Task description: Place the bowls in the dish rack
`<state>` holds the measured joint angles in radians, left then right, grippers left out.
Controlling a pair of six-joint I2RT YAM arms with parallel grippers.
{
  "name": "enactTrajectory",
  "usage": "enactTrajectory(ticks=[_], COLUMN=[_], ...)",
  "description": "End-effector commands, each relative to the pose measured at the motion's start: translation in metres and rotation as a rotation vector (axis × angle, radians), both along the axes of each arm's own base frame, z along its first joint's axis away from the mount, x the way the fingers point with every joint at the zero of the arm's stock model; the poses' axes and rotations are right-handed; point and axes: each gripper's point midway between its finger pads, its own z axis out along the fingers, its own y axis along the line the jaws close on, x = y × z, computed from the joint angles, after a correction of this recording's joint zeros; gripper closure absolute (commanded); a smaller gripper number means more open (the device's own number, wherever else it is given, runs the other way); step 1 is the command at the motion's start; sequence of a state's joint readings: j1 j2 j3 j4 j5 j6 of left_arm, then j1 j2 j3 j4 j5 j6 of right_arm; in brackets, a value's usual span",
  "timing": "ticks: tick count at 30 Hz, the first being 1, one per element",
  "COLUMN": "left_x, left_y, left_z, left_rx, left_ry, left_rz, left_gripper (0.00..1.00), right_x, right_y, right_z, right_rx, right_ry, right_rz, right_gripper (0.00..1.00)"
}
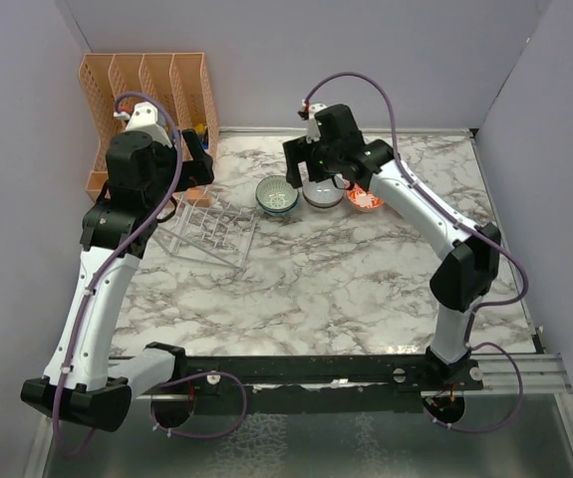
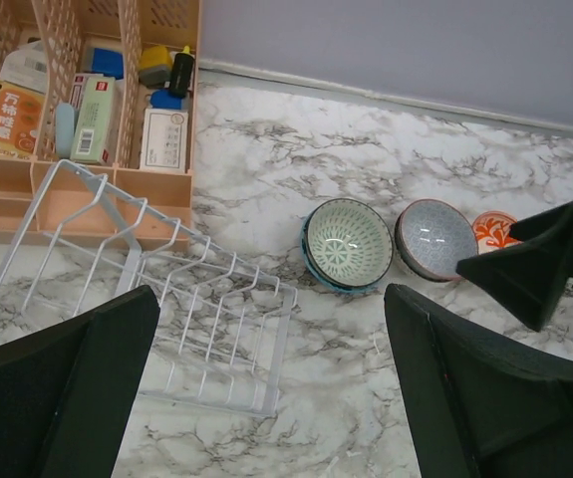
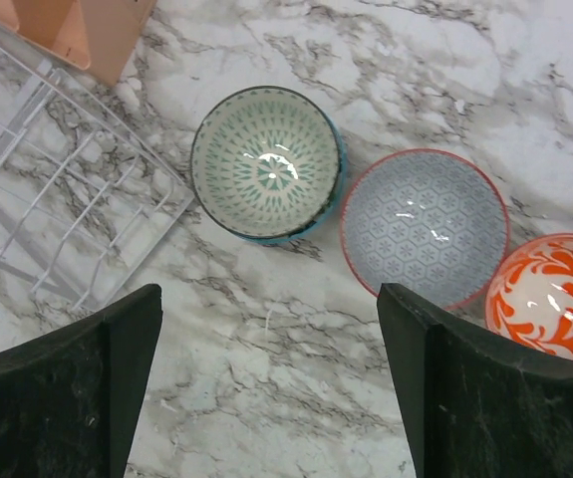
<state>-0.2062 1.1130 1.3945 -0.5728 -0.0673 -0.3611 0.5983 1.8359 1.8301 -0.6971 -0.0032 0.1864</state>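
Three bowls stand in a row on the marble table: a teal-green patterned bowl [image 1: 277,195] [image 2: 348,244] [image 3: 266,162], a grey patterned bowl with a red rim [image 1: 323,196] [image 2: 435,239] [image 3: 424,227], and a red-orange patterned bowl [image 1: 366,199] [image 2: 492,229] [image 3: 550,297]. A fourth bowl is partly in view. The white dish rack [image 1: 211,229] [image 2: 166,289] [image 3: 57,214] lies empty left of them. My left gripper [image 1: 196,164] [image 2: 271,297] is open and empty above the rack's right end. My right gripper [image 1: 301,171] [image 3: 269,294] is open and empty above the table just in front of the teal and grey bowls.
An orange perforated organizer [image 1: 146,95] [image 2: 87,110] [image 3: 77,30] with boxes and small items stands at the back left, touching the rack's far end. Purple walls close in the back and sides. The right arm's gripper body [image 2: 555,259] shows at the right edge of the left wrist view.
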Motion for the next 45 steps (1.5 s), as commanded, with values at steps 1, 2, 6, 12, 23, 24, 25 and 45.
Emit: enactTrajectory(ticks=[1, 2, 6, 12, 23, 24, 25, 45], left_x=[-0.025, -0.031, -0.054, -0.076, -0.084, -0.083, -0.082, -0.076], left_y=[0.002, 0.005, 0.014, 0.020, 0.017, 0.017, 0.016, 0.014], left_z=[0.004, 0.003, 0.006, 0.016, 0.006, 0.004, 0.002, -0.006], left_rx=[-0.014, -0.021, -0.050, -0.079, -0.075, -0.071, -0.069, -0.009], left_ry=[0.053, 0.063, 0.069, 0.061, 0.091, 0.096, 0.098, 0.105], left_rz=[0.002, 0.016, 0.063, 0.085, 0.058, 0.057, 0.055, 0.012], left_gripper=[0.01, 0.01, 0.01, 0.01, 0.01, 0.01, 0.01, 0.01], right_x=[0.007, 0.009, 0.010, 0.011, 0.019, 0.020, 0.022, 0.034], right_y=[0.033, 0.042, 0.077, 0.103, 0.141, 0.143, 0.145, 0.144], right_z=[-0.014, -0.017, -0.033, -0.072, -0.114, -0.117, -0.121, -0.159], right_rx=[-0.039, -0.034, 0.004, 0.029, 0.063, 0.063, 0.061, 0.013], right_ry=[0.017, 0.022, 0.043, 0.105, 0.140, 0.142, 0.146, 0.172], right_rz=[0.041, 0.055, 0.123, 0.167, 0.240, 0.242, 0.242, 0.180], right_gripper=[0.14, 0.14, 0.18, 0.27, 0.34, 0.34, 0.34, 0.45])
